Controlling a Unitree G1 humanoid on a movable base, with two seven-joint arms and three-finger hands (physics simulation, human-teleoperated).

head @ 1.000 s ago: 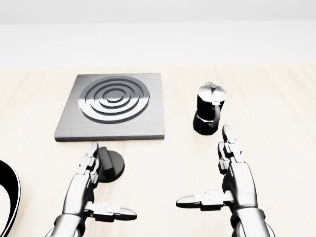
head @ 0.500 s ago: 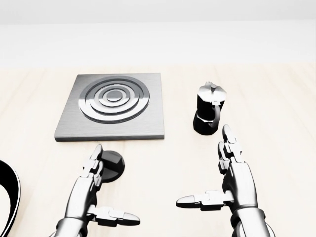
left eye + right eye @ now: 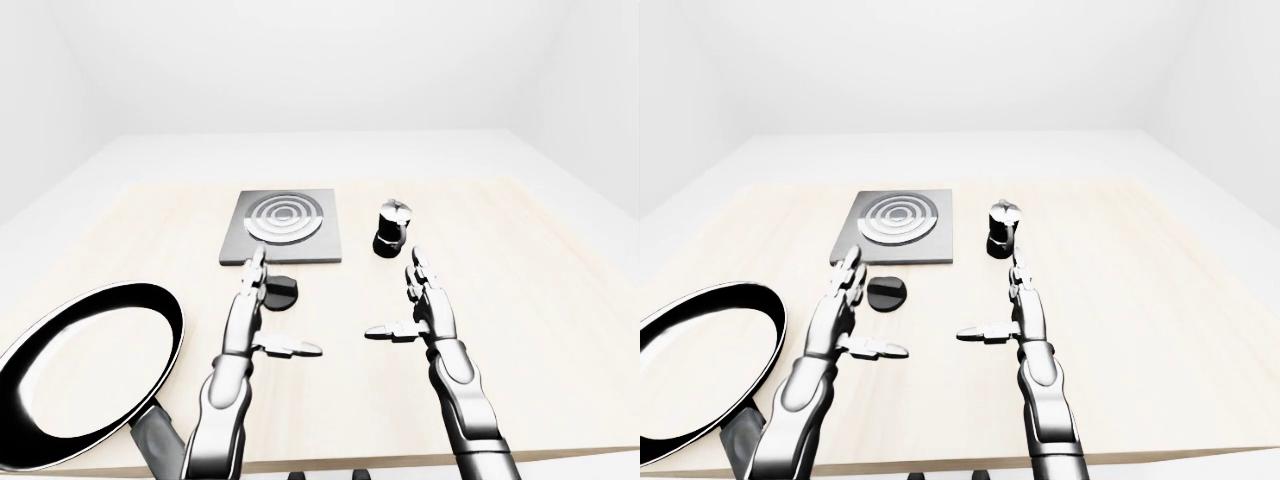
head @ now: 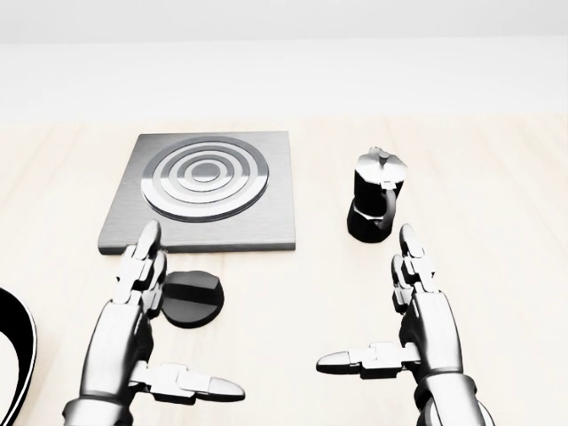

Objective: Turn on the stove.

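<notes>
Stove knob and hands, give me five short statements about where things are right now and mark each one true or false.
1. The black stove knob lies on the wooden counter below the stove plate in the head view. True.
2. The left hand is closed round the knob. False: its fingers are open and stand to the left of the knob.
3. The moka pot stands on the burner. False: it stands on the counter, to the right of the stove plate.
4. The right hand is open and holds nothing. True.
5. The frying pan sits at the right of the left-eye view. False: it sits at the lower left.
</notes>
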